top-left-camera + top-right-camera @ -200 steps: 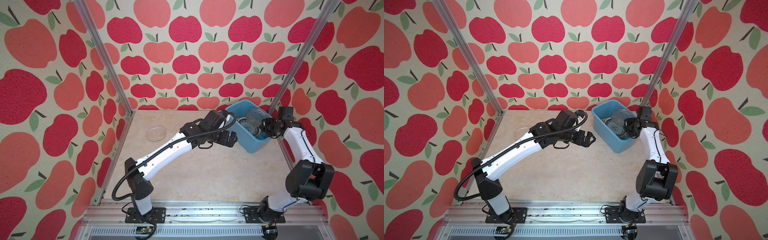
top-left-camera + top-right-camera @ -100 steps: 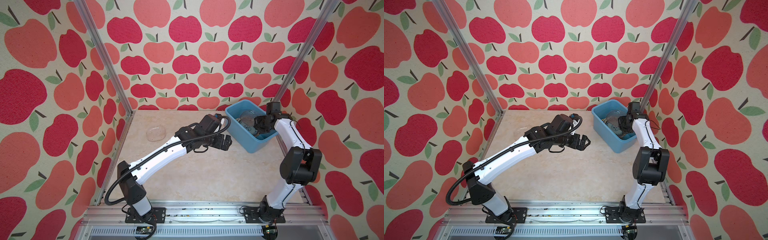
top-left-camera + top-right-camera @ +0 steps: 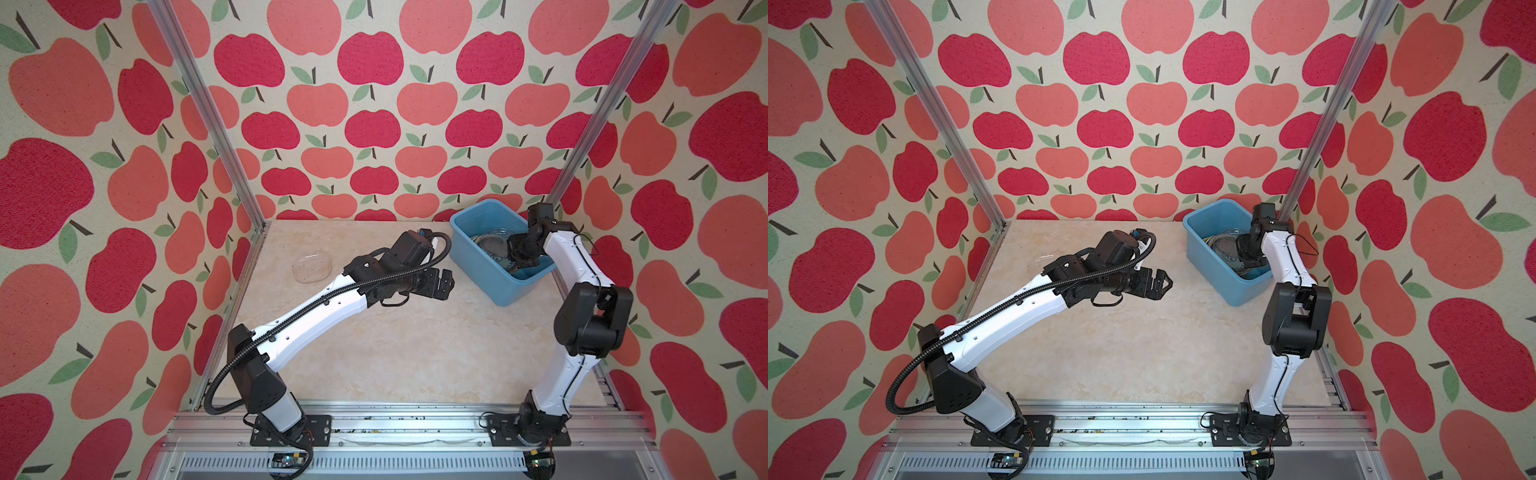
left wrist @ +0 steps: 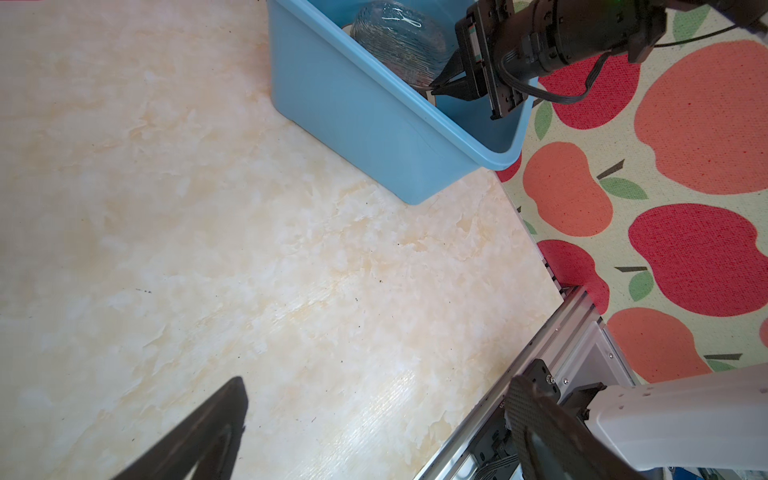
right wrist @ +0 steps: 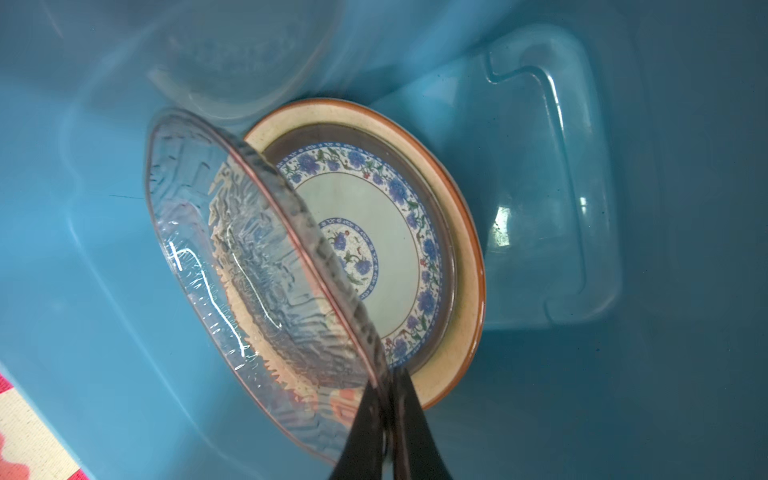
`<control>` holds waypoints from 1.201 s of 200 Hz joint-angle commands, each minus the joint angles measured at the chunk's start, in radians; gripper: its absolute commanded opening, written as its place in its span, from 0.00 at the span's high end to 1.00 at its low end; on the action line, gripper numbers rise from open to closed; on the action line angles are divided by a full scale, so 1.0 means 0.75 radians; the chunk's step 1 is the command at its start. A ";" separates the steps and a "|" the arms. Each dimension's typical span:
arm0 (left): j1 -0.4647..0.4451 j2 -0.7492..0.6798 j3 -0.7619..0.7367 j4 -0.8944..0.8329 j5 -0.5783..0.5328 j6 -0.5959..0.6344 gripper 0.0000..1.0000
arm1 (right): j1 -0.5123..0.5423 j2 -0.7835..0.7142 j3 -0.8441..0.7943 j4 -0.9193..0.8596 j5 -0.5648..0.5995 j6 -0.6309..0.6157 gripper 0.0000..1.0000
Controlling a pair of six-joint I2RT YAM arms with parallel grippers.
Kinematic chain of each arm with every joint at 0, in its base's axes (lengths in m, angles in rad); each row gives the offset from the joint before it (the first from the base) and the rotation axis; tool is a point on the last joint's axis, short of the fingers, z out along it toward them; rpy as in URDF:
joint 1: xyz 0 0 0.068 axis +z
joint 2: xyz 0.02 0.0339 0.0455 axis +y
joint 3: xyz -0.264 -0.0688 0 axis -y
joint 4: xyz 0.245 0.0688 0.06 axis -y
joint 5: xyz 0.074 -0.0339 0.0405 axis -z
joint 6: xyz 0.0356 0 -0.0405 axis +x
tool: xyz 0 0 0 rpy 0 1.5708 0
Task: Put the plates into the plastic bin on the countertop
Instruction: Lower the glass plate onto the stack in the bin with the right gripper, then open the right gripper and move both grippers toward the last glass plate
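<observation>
The light blue plastic bin (image 3: 486, 276) (image 3: 1212, 268) stands at the countertop's (image 3: 395, 353) back right corner. My right gripper (image 5: 386, 415) (image 3: 517, 253) reaches down inside it, shut on the rim of a clear glass plate (image 5: 232, 257) (image 4: 399, 41) that is tilted on edge. Under that plate lies a small blue-patterned plate (image 5: 374, 232) inside a cream plate with a brown rim (image 5: 461, 291). A second clear glass plate (image 3: 311, 268) lies flat on the countertop at the back left. My left gripper (image 3: 446, 282) (image 4: 378, 384) hangs open and empty over the middle, left of the bin.
Apple-patterned walls and aluminium posts (image 3: 208, 116) close in three sides. The bin's right end sits against the right wall (image 4: 602, 166). An aluminium rail (image 3: 395, 419) runs along the front edge. The left forearm (image 3: 324, 307) stretches diagonally over the countertop's left half.
The right gripper has carried the glass plate further into the bin, with its elbow swinging in. The left gripper has drawn back a little from the bin's side, still open.
</observation>
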 commanded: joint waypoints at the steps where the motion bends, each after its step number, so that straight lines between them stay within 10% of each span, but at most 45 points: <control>1: 0.008 -0.028 -0.007 0.022 -0.012 -0.023 0.01 | 0.009 0.021 0.027 -0.054 0.033 -0.030 0.86; 154: 0.061 -0.152 -0.111 0.017 -0.070 -0.122 0.01 | -0.001 0.023 -0.023 0.041 -0.093 -0.150 0.50; 240: 0.513 -0.439 -0.353 -0.185 -0.028 -0.395 0.01 | 0.115 -0.174 0.121 0.221 -0.355 -0.771 0.39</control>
